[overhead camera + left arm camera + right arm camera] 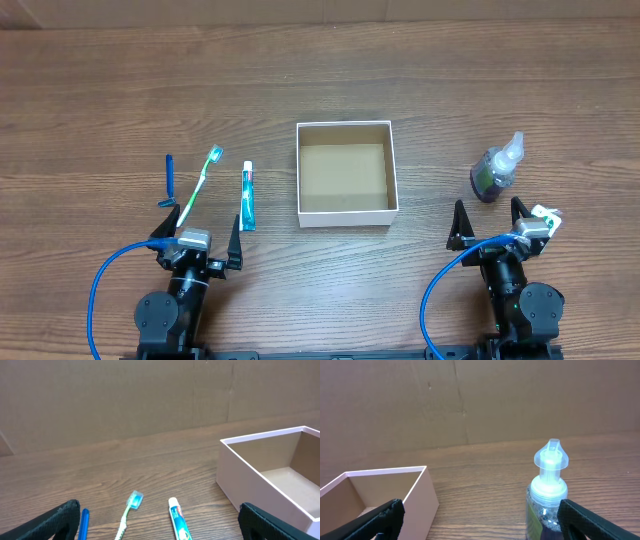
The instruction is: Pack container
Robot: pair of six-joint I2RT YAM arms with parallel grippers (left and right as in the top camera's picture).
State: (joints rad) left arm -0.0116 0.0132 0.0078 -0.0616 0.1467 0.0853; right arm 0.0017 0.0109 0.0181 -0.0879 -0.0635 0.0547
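Observation:
The container (393, 170) is a small square white box with a brown inside, empty, at the table's middle; it also shows in the left wrist view (260, 477) and the right wrist view (415, 492). Left of it lie a toothpaste tube (247, 196) (178, 520), a green toothbrush (201, 186) (128, 515) and a blue razor (169, 180) (83, 524). A clear pump bottle (496, 170) (547, 497) stands to the right. My left gripper (199, 235) (160, 536) is open and empty just below the toothbrush and tube. My right gripper (489, 222) (480, 536) is open and empty just below the bottle.
A brown cardboard wall (150, 395) stands behind the wooden table (120, 90). Blue cables (95, 290) loop beside each arm base at the front edge.

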